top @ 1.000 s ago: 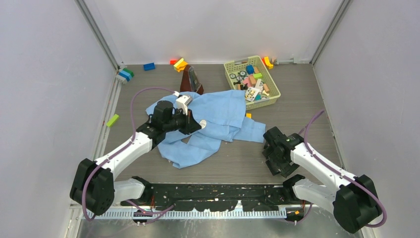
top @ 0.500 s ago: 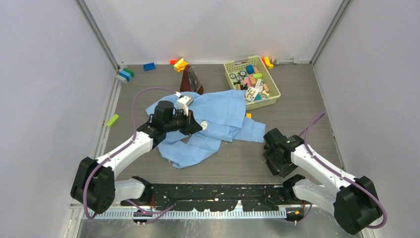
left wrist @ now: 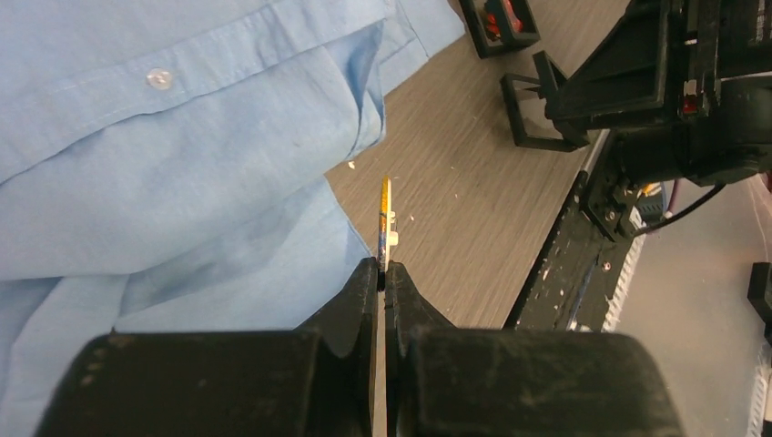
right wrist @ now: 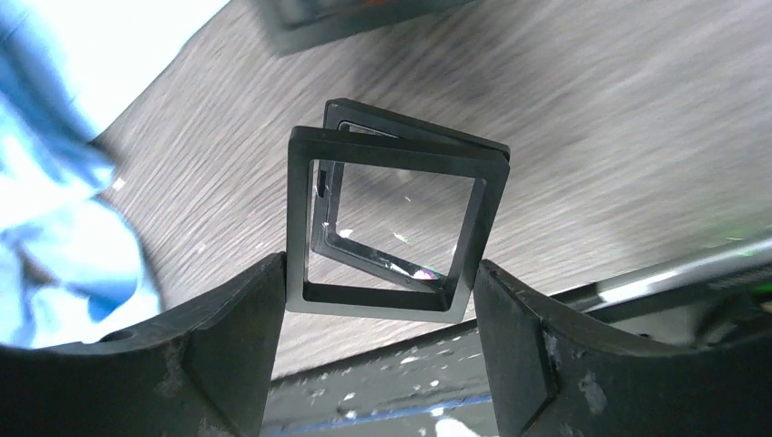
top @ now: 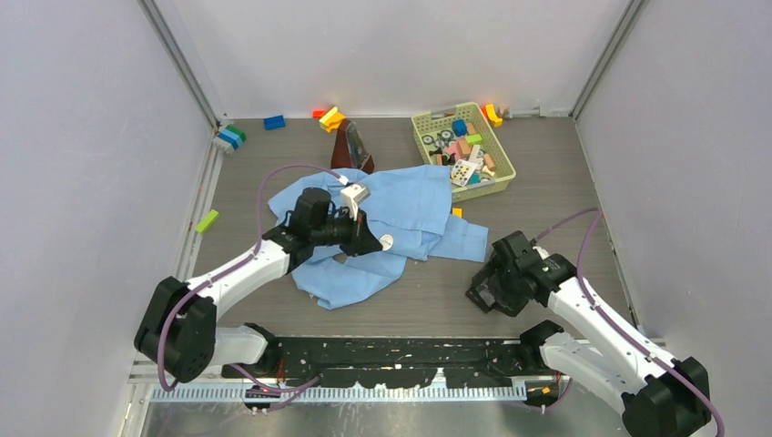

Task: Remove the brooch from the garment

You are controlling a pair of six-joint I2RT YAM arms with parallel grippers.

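The garment (top: 414, 205), light blue and rumpled, sprawls across the middle of the table. Beyond its far right corner sits a green basket (top: 496, 137) heaped with small coloured blocks and toy bits. Off the garment's near right edge, across bare table, the right gripper (right wrist: 380, 269) clasps a black hinged case (right wrist: 391, 150) by two opposite sides. The case gapes open with only clear film inside. Over the garment's near edge the left gripper (left wrist: 382, 269) is pressed together on the brooch (left wrist: 386, 217). The brooch is a thin disc held edge-on, its long axis running straight out past the fingertips toward the case. No cloth seems to hang from it, though its pin is hard to make out edge-on. The left arm has the brooch, and it will probably stay over the garment while the right arm brings the open case to it.
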